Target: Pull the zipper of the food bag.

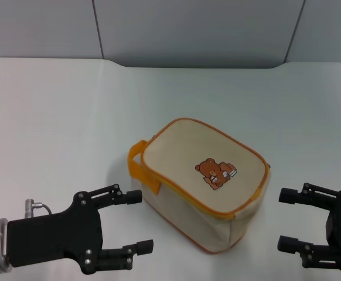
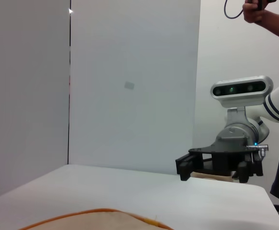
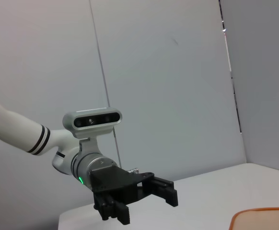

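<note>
The left gripper (image 1: 136, 221) has its jaws spread wide and holds nothing; it hovers low over the bench (image 1: 53, 117) just beside the near left corner of the bag (image 1: 200, 181), its upper finger close to the bag's wall but not clearly touching it. The right gripper (image 1: 287, 219) also has its jaws wide with nothing between them, and it sits near the bag's right end with a gap of bare bench between its fingertips and the fabric. Both grippers point inward at the bag from opposite sides.

The bag lies on the white bench between the two grippers, its broad beige face turned up, with orange piping around the rim and a brown bear print (image 1: 215, 172) near the middle. An orange strap (image 1: 140, 167) loops out at its left end, on the side towards the left gripper. The zipper cannot be made out in the head view; no pull tab shows on the walls that face the camera.

In the left wrist view the right gripper (image 2: 183, 168) appears across the bench, and a curved edge of the bag (image 2: 96, 213) shows at the bottom. In the right wrist view the left gripper (image 3: 146, 199) shows in front of its own wrist camera (image 3: 92, 120), with a corner of the bag (image 3: 261, 218) at the frame's edge.
</note>
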